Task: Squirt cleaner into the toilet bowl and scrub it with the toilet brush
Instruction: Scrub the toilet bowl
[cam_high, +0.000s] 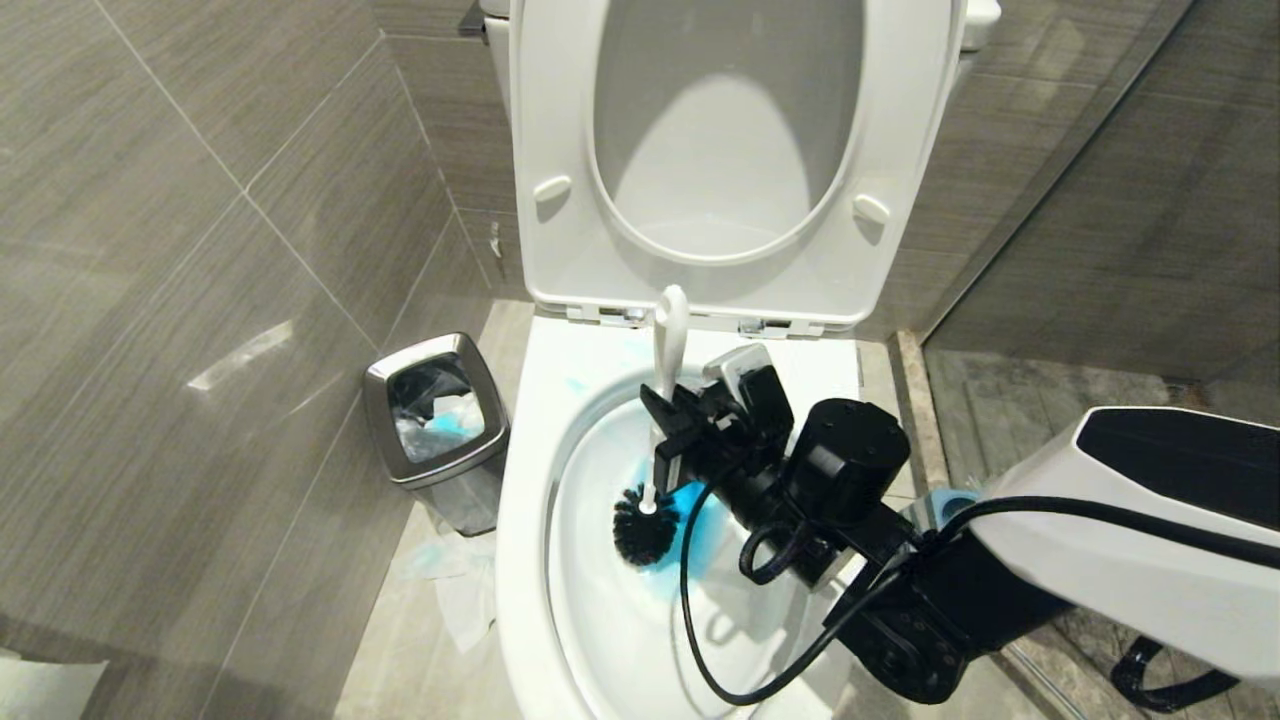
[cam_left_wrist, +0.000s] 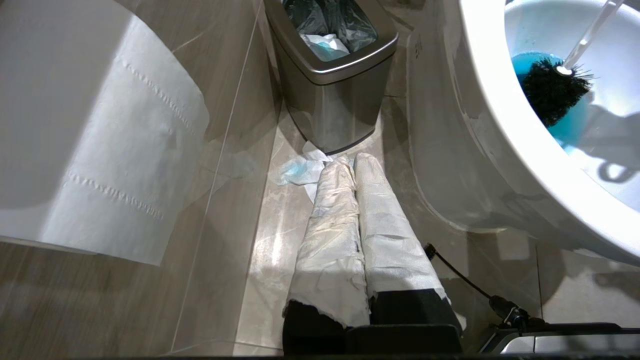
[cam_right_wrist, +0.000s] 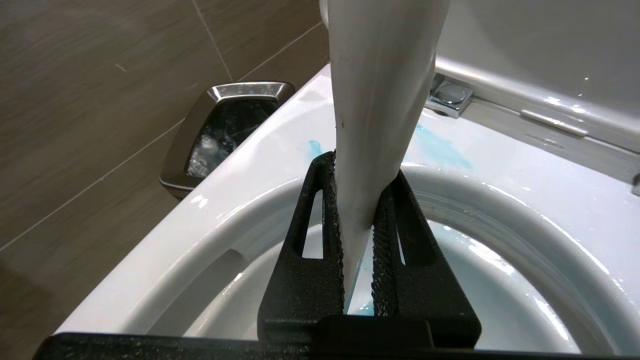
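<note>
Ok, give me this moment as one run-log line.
right claw: shut on toilet brush | brush head: in blue water, toilet bowl | left claw: shut, idle by bin

This is a bathroom, a tight toilet stall with grey tiled walls (cam_high: 200, 250) and a tiled floor. A white toilet bowl (cam_high: 520, 520) with its seat and lid raised sits just under the toilet brush (cam_high: 645, 530). A small steel bin (cam_high: 435, 420) stands beside it to the brush's left, a glass partition (cam_high: 1100, 200) to its right.
</note>
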